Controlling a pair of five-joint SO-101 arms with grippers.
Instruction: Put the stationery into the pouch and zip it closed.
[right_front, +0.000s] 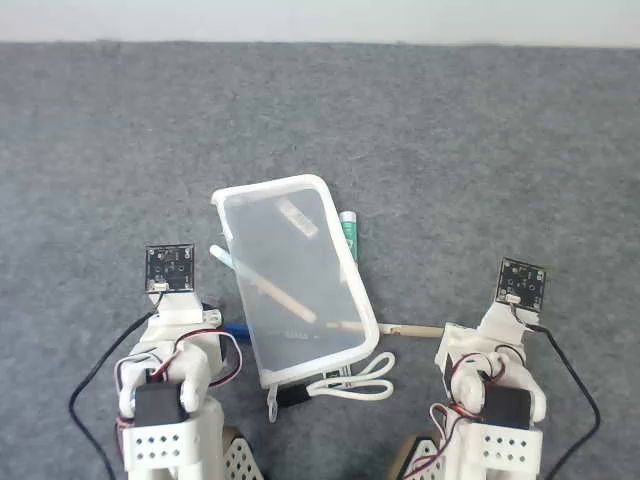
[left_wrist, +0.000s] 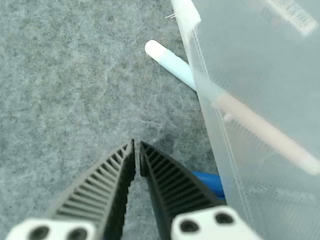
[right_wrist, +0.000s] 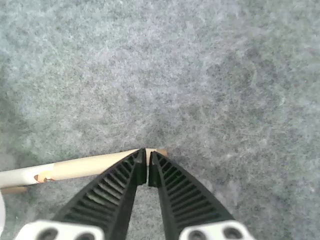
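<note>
- The pouch (right_front: 300, 290) lies flat in the middle of the grey mat (right_front: 500, 150). Its long side runs from about 11 o'clock to 5 o'clock in the high view.
- A wooden pencil (right_front: 412, 330) sticks out from the pouch's lower corner. It runs across, from 9 o'clock to 3 o'clock, and its free end points at the right arm (right_front: 490, 380).
- The right pincer (right_wrist: 148, 156) is shut and holds nothing. Its tips sit right at the end of the pencil (right_wrist: 75, 170), so this arm is the nearer one to it.
- I think the pincer must open first. Then it can close across the thin pencil, not along it.
- The left pincer (left_wrist: 136, 146) is shut too, and empty. It points down at the mat, just beside the pouch's edge (left_wrist: 260, 100).
- A light blue pen (left_wrist: 170, 60) pokes out at 12 o'clock from the left pincer, and a blue thing (left_wrist: 207, 182) shows close by its tips.
- A green pen (right_front: 348, 235) lies along the pouch's far side, towards 1 o'clock.
- Both arms sit folded low at the 6 o'clock edge, with wrists facing 12 o'clock.
- I cannot tell which things are inside the pouch and which are under it.
</note>
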